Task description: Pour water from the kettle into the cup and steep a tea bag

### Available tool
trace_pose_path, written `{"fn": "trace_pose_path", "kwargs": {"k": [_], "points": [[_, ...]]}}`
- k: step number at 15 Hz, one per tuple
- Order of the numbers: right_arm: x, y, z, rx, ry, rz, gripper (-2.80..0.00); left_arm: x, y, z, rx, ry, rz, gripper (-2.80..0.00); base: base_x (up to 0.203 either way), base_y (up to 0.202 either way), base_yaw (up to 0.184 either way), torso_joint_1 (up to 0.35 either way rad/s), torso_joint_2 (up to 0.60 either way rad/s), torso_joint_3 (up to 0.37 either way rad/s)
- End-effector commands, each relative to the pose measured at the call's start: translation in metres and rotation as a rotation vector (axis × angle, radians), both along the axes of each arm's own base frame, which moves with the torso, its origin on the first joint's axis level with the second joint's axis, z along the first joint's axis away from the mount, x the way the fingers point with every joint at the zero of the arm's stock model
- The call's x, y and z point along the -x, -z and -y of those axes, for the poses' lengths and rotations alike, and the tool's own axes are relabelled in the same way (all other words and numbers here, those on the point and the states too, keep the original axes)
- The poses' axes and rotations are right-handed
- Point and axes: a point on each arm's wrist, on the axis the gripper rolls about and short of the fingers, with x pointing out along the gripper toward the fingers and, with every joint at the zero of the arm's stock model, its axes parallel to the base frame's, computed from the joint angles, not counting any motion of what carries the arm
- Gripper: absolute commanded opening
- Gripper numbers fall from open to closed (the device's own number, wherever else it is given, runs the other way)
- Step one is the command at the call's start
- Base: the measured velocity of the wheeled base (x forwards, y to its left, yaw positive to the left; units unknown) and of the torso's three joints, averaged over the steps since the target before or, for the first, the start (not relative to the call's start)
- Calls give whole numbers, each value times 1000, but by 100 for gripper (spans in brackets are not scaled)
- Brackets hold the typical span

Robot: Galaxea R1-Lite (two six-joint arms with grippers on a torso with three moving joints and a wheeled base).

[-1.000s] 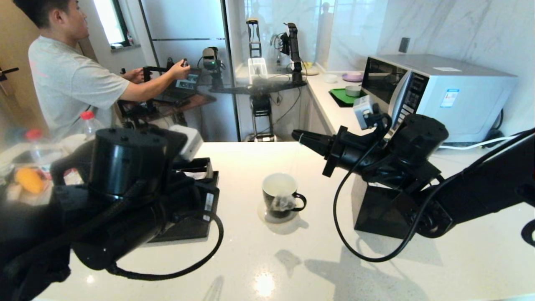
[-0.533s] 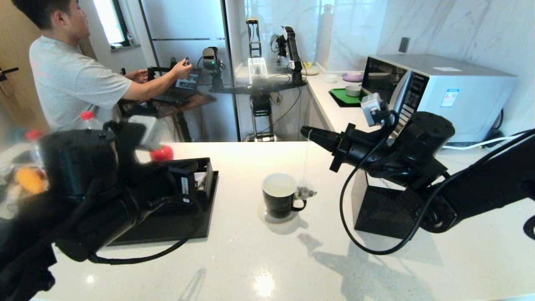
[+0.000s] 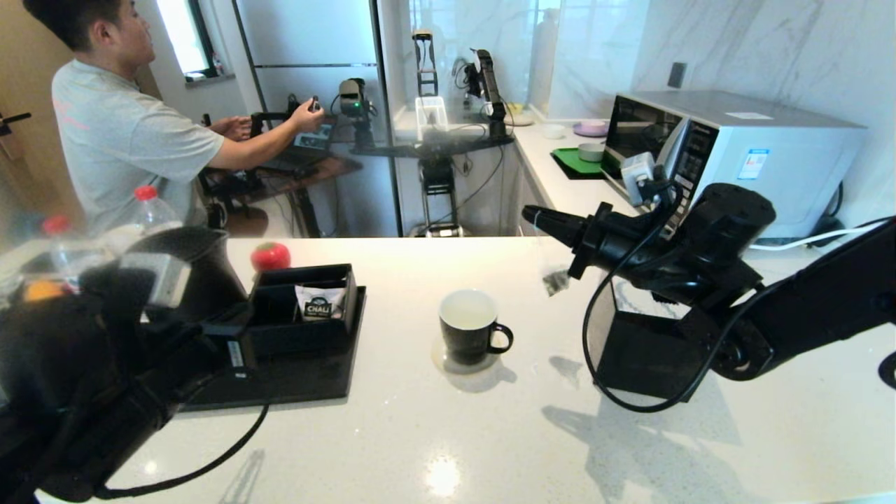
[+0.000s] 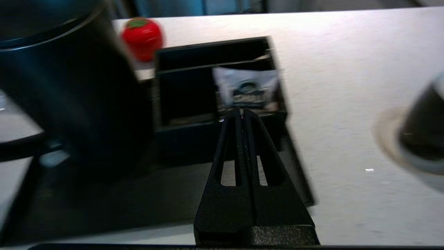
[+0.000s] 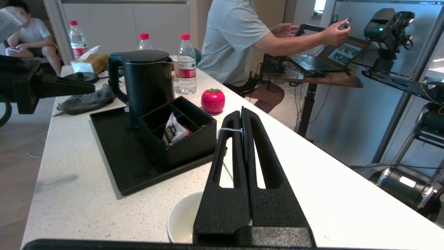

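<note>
The black cup (image 3: 467,327) with a white inside stands on a round coaster mid-counter, and its rim (image 5: 180,218) shows below my right fingers. My right gripper (image 3: 533,214) is shut on the thin white string (image 5: 227,131). The tea bag (image 3: 556,281) hangs from the string in the air, to the right of the cup and above its rim. The black kettle (image 5: 147,81) stands upright on the black tray (image 5: 114,163), partly hidden behind my left arm (image 3: 192,262). My left gripper (image 4: 241,111) is shut and empty, well above the counter beside the kettle (image 4: 69,97), pointing at the compartment box.
The black compartment box (image 3: 304,304) on the tray holds a white CHALI sachet (image 3: 318,308). A red tomato-shaped object (image 3: 270,256) sits behind it. A black box (image 3: 633,350) stands under my right arm. Beyond are a microwave (image 3: 735,150), water bottles (image 5: 186,64), a grey cloth (image 5: 86,100) and a person (image 3: 119,133).
My right gripper moved right, drawing the tea bag away from the cup's side. My left arm drew back to the left, uncovering the box and the kettle.
</note>
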Motion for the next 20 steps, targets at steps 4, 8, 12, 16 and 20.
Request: {"fn": "trace_pose_path", "kwargs": {"k": [4, 8, 12, 16, 20], "points": [[-2, 0, 5, -2, 9, 8, -280, 44, 9, -37, -53, -159, 3, -280, 0, 0, 0, 0, 0, 0], [-4, -1, 9, -3, 20, 11, -280, 75, 15, -47, -46, -227, -3, -280, 0, 0, 0, 0, 0, 0], [-4, -1, 10, -2, 21, 11, -280, 99, 11, -49, -40, -234, 20, -280, 0, 0, 0, 0, 0, 0], [-2, -4, 10, -4, 22, 19, -280, 132, 18, -48, -34, -185, -2, -280, 0, 0, 0, 0, 0, 0], [-2, -4, 11, -3, 24, 18, -280, 162, 31, -47, -26, -136, -18, -280, 0, 0, 0, 0, 0, 0]]}}
